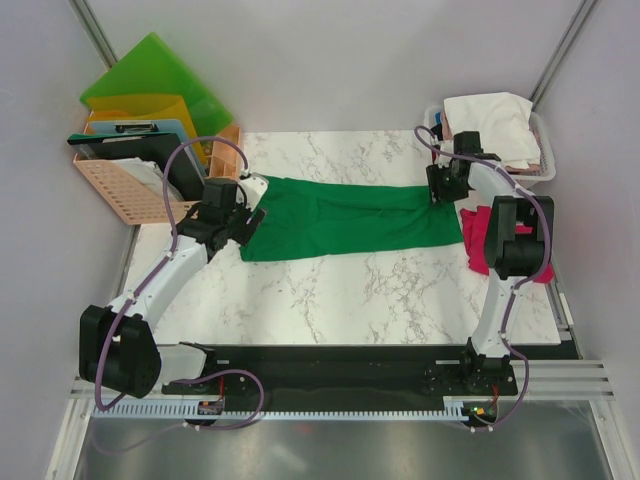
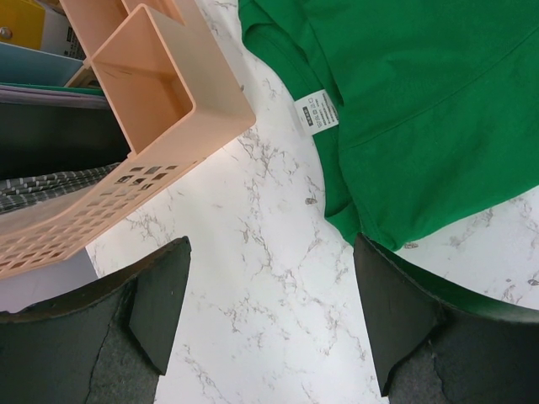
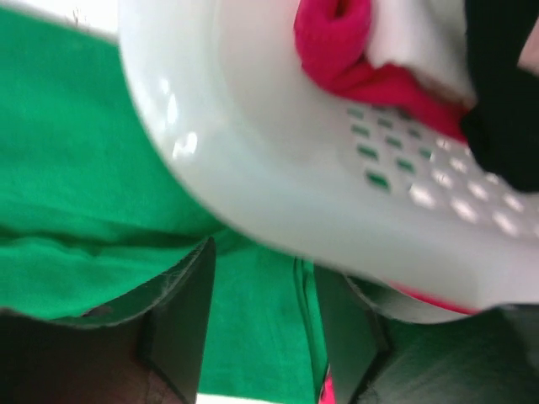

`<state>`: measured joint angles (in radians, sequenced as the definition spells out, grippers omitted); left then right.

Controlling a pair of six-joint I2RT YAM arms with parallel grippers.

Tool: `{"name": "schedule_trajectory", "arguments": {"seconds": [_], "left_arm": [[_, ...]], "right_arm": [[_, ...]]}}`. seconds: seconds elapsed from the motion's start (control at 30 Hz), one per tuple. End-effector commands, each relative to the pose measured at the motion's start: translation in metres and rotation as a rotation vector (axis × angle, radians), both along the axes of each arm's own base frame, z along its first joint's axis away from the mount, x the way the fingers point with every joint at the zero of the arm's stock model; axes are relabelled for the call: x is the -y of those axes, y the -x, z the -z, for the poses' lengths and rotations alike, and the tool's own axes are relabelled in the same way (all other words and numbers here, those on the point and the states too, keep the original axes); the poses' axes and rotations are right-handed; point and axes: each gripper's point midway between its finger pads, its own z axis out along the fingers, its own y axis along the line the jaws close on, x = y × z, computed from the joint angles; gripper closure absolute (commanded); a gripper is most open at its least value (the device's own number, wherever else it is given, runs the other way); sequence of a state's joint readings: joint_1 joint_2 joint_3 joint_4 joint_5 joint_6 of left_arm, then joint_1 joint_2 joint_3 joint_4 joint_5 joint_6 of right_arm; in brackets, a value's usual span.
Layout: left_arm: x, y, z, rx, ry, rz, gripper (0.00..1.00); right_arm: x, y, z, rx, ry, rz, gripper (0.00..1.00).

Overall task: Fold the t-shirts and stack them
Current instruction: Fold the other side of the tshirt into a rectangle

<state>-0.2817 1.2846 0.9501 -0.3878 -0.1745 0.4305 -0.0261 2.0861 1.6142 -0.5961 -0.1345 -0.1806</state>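
A white-walled enclosure surrounds a marble table (image 1: 400, 290). The deep green t-shirt (image 1: 350, 218) lies flat across the back middle of it as a long band running left to right, with its collar end and white care label (image 2: 318, 109) at the left.

The left gripper (image 2: 269, 311) hangs over bare marble just beside that collar end, its jaws spread wide with nothing between them. The right gripper (image 3: 261, 337) is over the shirt's right end with its fingers apart and only green cloth beneath them, gripping nothing.

Just beside it stands a white laundry basket (image 1: 545, 150) holding a white tee (image 1: 495, 120) and some magenta cloth. A magenta-red t-shirt (image 1: 472, 245) lies crumpled on the table near the right arm. A peach organiser basket (image 1: 120, 185) with folders sits at the far left.
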Motion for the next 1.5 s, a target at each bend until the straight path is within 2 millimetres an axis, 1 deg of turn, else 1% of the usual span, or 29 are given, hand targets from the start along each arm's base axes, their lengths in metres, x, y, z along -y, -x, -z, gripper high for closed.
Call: {"name": "schedule_trajectory", "arguments": {"seconds": [0.0,0.1,0.23,0.27,0.3,0.33,0.4,0.47,0.53,0.57,0.6,0.67,0.7,0.8,0.93,0.97,1.0,1.07,1.1,1.2,1.23,1.27,1.3,1.33,1.47], "left_arm": [[0.0,-0.004,-0.001,0.021,-0.003,0.008,0.15],[0.001,-0.004,-0.001,0.02,-0.001,0.01,0.15],[0.001,-0.005,-0.001,0.019,0.0,0.008,0.15],[0.001,-0.004,-0.002,0.022,-0.001,0.008,0.15],[0.0,-0.005,-0.003,0.025,-0.001,0.006,0.15],[0.0,-0.005,-0.003,0.025,-0.002,0.007,0.15],[0.0,-0.005,-0.002,0.023,-0.005,0.008,0.15],[0.001,-0.005,-0.002,0.022,-0.001,0.007,0.15],[0.001,-0.005,-0.002,0.021,0.002,0.008,0.15],[0.002,-0.005,-0.001,0.02,0.001,0.011,0.15],[0.001,-0.005,-0.002,0.021,0.001,0.009,0.15],[0.0,-0.005,-0.002,0.024,-0.006,0.009,0.15],[0.0,-0.004,-0.003,0.027,-0.006,0.008,0.15],[0.0,-0.005,-0.004,0.029,-0.007,0.008,0.15],[0.0,-0.005,-0.003,0.026,-0.004,0.006,0.15],[0.0,-0.005,-0.003,0.025,-0.002,0.007,0.15],[0.001,-0.005,-0.003,0.025,-0.002,0.008,0.15],[0.001,-0.005,-0.003,0.028,-0.003,0.008,0.15],[0.0,-0.005,-0.003,0.027,-0.006,0.008,0.15],[0.0,-0.005,-0.004,0.029,-0.004,0.005,0.15],[0.0,-0.005,-0.003,0.027,-0.004,0.008,0.15],[0.0,-0.005,-0.004,0.029,-0.004,0.007,0.15],[0.0,-0.005,-0.004,0.028,-0.003,0.006,0.15],[0.001,-0.005,-0.004,0.028,-0.003,0.008,0.15],[0.0,-0.005,-0.003,0.027,-0.005,0.01,0.15]], "right_arm": [[-0.004,-0.019,-0.005,0.038,-0.028,0.014,0.43],[-0.004,-0.023,-0.002,0.038,-0.029,0.016,0.44],[-0.005,-0.023,0.0,0.03,-0.031,0.018,0.45],[-0.004,-0.02,-0.001,0.031,-0.028,0.015,0.5],[-0.005,-0.019,0.0,0.026,-0.029,0.015,0.56],[-0.004,-0.018,-0.003,0.033,-0.027,0.012,0.63],[-0.005,-0.014,-0.001,0.026,-0.024,0.005,0.73],[-0.003,-0.013,0.0,0.023,-0.016,0.008,0.75],[-0.003,-0.012,0.003,0.017,-0.015,0.005,0.7],[-0.003,-0.012,0.004,0.014,-0.014,0.004,0.65],[-0.003,-0.012,0.006,0.011,-0.014,0.004,0.56],[-0.004,-0.011,0.009,0.002,-0.019,0.003,0.51],[-0.004,-0.01,0.009,-0.001,-0.022,0.002,0.46],[-0.006,-0.006,0.014,-0.015,-0.025,-0.003,0.44],[-0.007,-0.002,0.023,-0.035,-0.027,-0.003,0.46],[-0.007,0.0,0.026,-0.044,-0.028,-0.004,0.55],[-0.008,0.001,0.028,-0.049,-0.029,-0.004,0.61],[-0.008,0.005,0.032,-0.06,-0.031,-0.003,0.67],[-0.008,0.005,0.033,-0.061,-0.031,-0.003,0.74],[-0.008,0.007,0.035,-0.066,-0.032,-0.005,0.79],[-0.008,0.007,0.034,-0.064,-0.032,-0.005,0.83],[-0.008,0.008,0.033,-0.065,-0.031,-0.006,0.92],[-0.008,0.008,0.033,-0.064,-0.029,-0.007,0.97],[-0.008,0.009,0.031,-0.06,-0.027,-0.008,1.0],[-0.006,0.012,0.026,-0.051,-0.017,-0.017,1.0]]}}
